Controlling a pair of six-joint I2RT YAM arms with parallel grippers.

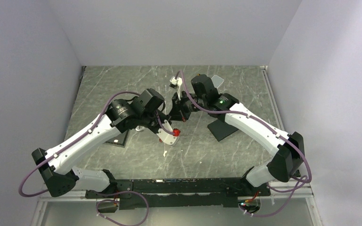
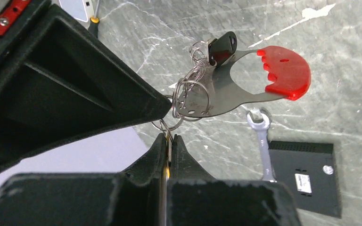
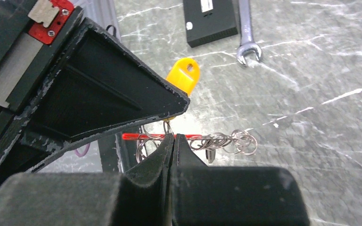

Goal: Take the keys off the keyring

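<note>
Above the middle of the grey marbled table (image 1: 104,89), the bunch hangs clear of the surface, pinched from both sides. The left gripper (image 2: 168,139) is clamped tight on a yellow-headed key that sits on a thin steel wire loop of the keyring (image 2: 188,96). A sliver of brass-yellow shows deep in the seam between its fingers, part of that key. The right gripper (image 3: 173,137) is closed on a thin loop at its very tips, with the yellow plastic key head (image 3: 184,75) showing just past the left gripper's finger. Off the loops hang a black-headed key (image 2: 222,47), a short chain of small silvery rings (image 3: 226,141) and a flat steel plate with a red curved plastic cap (image 2: 285,73). A silver open-ended wrench (image 2: 260,134) and a flat black box (image 2: 306,176) lie on the table below, well apart from the bunch.

By our reading, no key has come off yet. The danger lies in the hold: the right grip is on bare round wire at the fingertips, so any pull or twist could let a loop slide out and drop the whole bunch. The steel plate looks the heaviest piece, and its swing could turn the ring in the jaws. Pulling the held key and loop straight apart may only tighten or bend the wire without freeing a key, and the interlinked rings could snag.
</note>
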